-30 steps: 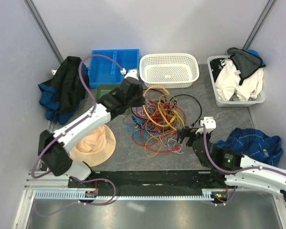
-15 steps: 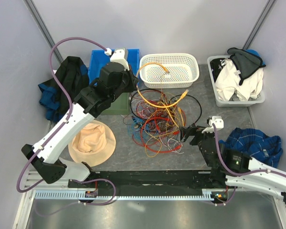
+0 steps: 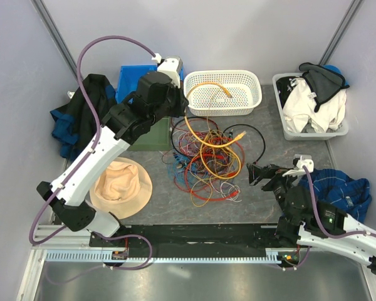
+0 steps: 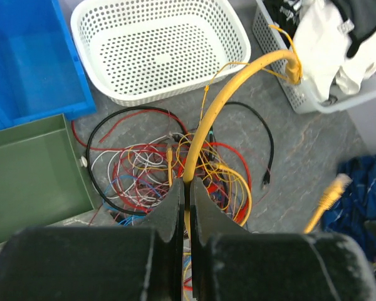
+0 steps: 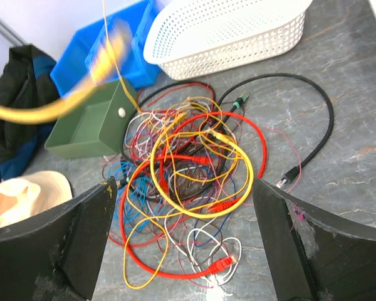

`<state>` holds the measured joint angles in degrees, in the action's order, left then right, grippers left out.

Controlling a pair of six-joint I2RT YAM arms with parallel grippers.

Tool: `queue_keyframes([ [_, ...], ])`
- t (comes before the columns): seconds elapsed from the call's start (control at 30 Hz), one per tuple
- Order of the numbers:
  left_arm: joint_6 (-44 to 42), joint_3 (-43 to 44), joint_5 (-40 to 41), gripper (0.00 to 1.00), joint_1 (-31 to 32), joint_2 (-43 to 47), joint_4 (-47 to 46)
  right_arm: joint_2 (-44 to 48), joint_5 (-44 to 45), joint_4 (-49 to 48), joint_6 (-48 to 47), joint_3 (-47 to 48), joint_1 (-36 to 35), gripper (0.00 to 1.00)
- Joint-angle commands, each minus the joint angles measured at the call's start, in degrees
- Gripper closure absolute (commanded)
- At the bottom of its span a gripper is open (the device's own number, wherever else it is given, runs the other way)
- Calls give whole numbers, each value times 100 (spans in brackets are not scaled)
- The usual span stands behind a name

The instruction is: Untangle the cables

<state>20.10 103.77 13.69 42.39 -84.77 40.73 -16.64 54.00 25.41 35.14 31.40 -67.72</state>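
Your left tool [image 4: 188,191] is clamped on the orange-yellow cable [image 4: 238,78]. The cable arcs ahead and to the right of the tool, over the white basket [image 3: 222,91], and its other run hangs down and curves right to a free plug above the tangle [image 3: 203,160]. The tangle lies flat on the grey table [image 3: 263,125], between both tools. Your right tool [image 3: 262,170] gapes wide and holds nothing, with the tangle just ahead of it. There looks to be room to pull upward.
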Motion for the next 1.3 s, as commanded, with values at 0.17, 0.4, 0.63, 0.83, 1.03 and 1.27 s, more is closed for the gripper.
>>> queue_keyframes([
  [0.17,-1025,248,-1623,98,85,496,488,-31,778,-949,-1006,297,-13,3],
  [0.4,-1543,504,-2529,98,129,883,822,-1084,806,-2829,-1886,490,-13,3],
  [0.63,-1298,65,-2119,98,173,1322,762,-2351,665,-3569,-2362,762,-4,2],
  [0.83,-1026,257,-2318,98,173,1508,409,-2853,113,-4595,-2327,43,127,2],
  [1.03,-955,461,-2696,98,173,1463,418,-3503,-652,-5502,-2169,50,751,2],
  [1.27,-929,267,-2697,98,173,1604,409,-5064,-1188,-5934,-1783,840,1612,2],
])
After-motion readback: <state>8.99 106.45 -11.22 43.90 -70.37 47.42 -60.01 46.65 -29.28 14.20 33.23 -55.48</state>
